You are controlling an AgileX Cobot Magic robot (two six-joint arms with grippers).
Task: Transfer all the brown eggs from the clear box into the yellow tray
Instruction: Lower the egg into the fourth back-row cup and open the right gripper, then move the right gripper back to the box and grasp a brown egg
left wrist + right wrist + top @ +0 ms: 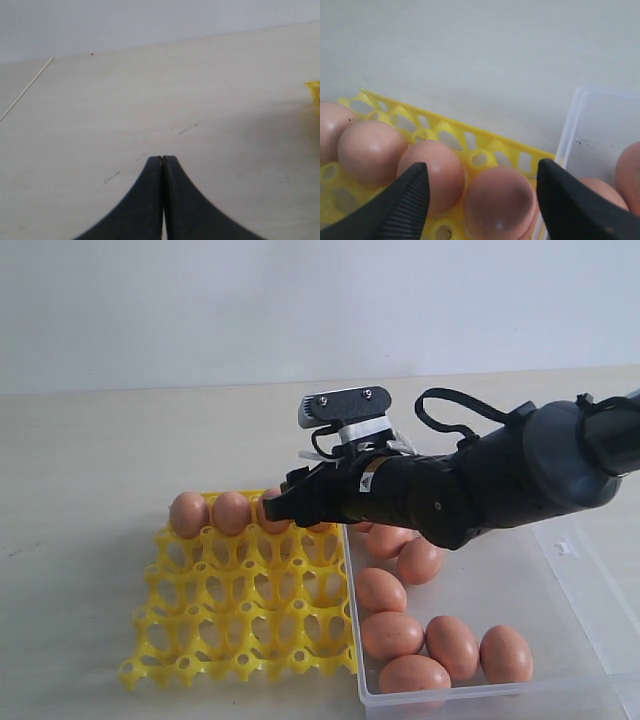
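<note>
The yellow tray lies left of the clear box. Several brown eggs fill the tray's back row. My right gripper hangs over the right end of that row and hides the eggs there. In the right wrist view it is open, its fingers standing either side of an egg that sits in a tray cup, next to another egg. Several more eggs lie loose in the clear box. My left gripper is shut on nothing over bare table.
The box's near-left wall runs right beside the tray's edge, with eggs just inside it. A corner of the tray shows at the edge of the left wrist view. Light tabletop surrounds both containers.
</note>
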